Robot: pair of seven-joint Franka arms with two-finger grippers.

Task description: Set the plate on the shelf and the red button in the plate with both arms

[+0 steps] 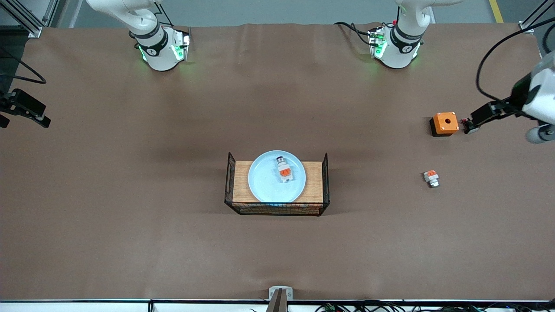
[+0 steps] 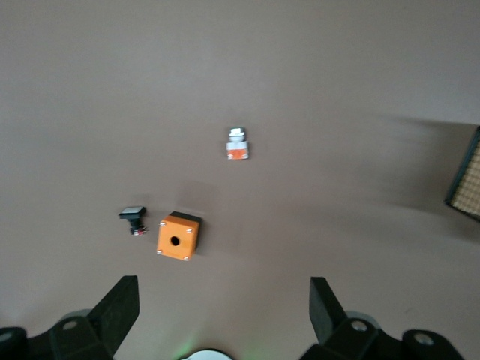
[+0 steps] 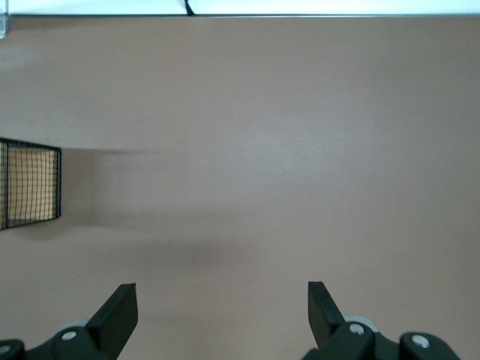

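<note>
The pale blue plate [image 1: 266, 184] lies on a wooden board inside a black wire basket [image 1: 277, 210] at the middle of the table. The red button [image 1: 284, 170], an oblong white piece with an orange-red patch, lies on the plate. My left gripper [image 2: 223, 289] is open and empty, high over bare table beside the orange box [image 2: 178, 236]. My right gripper [image 3: 221, 289] is open and empty, high over bare table toward the right arm's end, with the basket's corner [image 3: 30, 184] at the view's edge. Both hands show in the front view.
An orange square box [image 1: 445, 123] with a hole, a small black part [image 1: 468, 126] beside it, and a stubby white-and-orange piece [image 1: 431, 177] lie toward the left arm's end. Both small parts also show in the left wrist view, the black one [image 2: 133, 219] and the stubby one [image 2: 237, 144]. My black and white left arm juts in at that end.
</note>
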